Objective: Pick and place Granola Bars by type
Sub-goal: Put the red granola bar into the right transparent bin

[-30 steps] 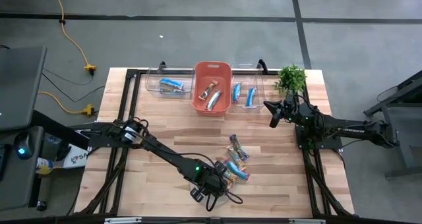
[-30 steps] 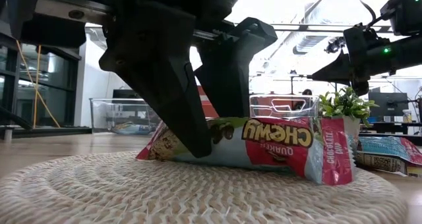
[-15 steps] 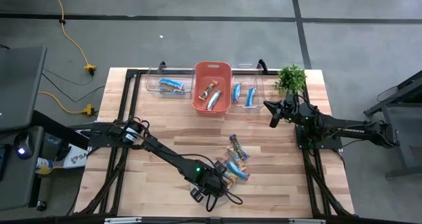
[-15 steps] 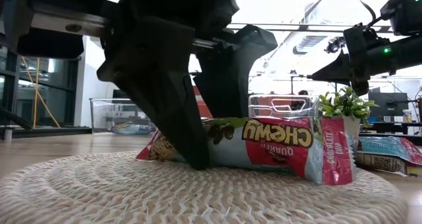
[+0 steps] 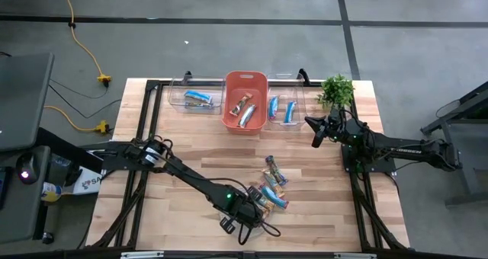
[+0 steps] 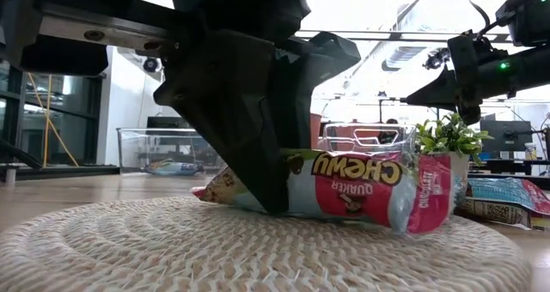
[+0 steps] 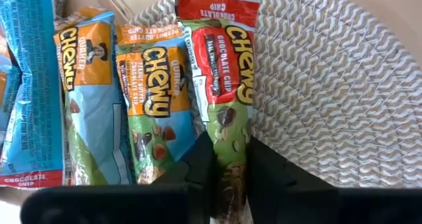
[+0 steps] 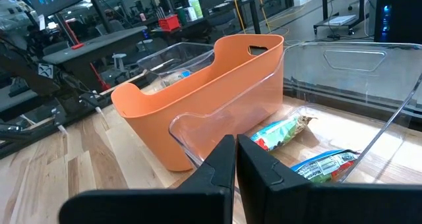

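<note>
Left pincer (image 7: 227,159) now clamped on red chocolate-chip bar (image 7: 224,85), previously straddled; bar tilted on mat (image 6: 258,249); lift judged next.

Red chocolate-chip bar (image 7: 224,99) lower end hidden between left gripper (image 7: 227,168) fingers, blue bar (image 7: 26,85) cut off at edge
</note>
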Robot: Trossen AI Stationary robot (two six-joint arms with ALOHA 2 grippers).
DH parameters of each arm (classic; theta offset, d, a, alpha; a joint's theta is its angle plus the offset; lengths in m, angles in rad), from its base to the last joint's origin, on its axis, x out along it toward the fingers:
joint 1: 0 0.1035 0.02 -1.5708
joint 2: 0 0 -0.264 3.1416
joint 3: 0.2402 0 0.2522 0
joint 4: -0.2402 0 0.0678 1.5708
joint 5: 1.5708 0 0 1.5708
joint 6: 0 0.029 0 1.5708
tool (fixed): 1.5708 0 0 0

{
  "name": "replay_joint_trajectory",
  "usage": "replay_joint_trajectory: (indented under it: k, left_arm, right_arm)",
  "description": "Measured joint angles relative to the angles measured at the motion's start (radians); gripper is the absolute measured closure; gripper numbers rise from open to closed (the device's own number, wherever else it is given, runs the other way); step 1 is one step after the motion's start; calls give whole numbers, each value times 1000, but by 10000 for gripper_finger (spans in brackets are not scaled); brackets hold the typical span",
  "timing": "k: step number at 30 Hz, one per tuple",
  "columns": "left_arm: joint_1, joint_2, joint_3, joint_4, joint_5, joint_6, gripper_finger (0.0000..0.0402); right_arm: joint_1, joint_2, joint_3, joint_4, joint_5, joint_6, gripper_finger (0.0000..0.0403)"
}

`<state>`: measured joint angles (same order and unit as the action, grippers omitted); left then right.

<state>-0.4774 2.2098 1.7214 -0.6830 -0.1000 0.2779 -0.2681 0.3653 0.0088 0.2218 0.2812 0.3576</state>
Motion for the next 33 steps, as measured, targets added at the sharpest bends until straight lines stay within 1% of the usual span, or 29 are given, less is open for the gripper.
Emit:
replay_joint_trajectory:
  k: [6, 8, 14, 19, 22, 26, 30, 31, 33]
  left_arm:
    - [0, -6, 1, -29, -15, -39, 348]
    - [0, -11, 19, -80, -40, -47, 347]
    - [1, -18, 120, -199, -67, -41, 347]
    - [8, -19, 231, -274, -59, -16, 347]
    - [31, -18, 326, -322, 21, -15, 346]
    - [85, -19, 470, -390, 167, -21, 346]
    - [140, -19, 623, -401, 306, -35, 346]
    - [154, -22, 637, -385, 341, -46, 346]
    - [186, -68, 601, -293, 407, -78, 346]
  right_arm:
    - [0, 0, 0, 0, 0, 0, 402]
    - [0, 0, 0, 0, 0, 0, 402]
    - [0, 0, 0, -1, 0, 0, 402]
    - [0, 0, 0, 0, 0, 0, 402]
    - [0, 0, 0, 0, 0, 0, 402]
    - [0, 0, 0, 0, 0, 0, 402]
    - [0, 0, 0, 0, 0, 0, 402]
    - [0, 0, 0, 0, 0, 0, 402]
    - [0, 0, 0, 0, 0, 0, 402]
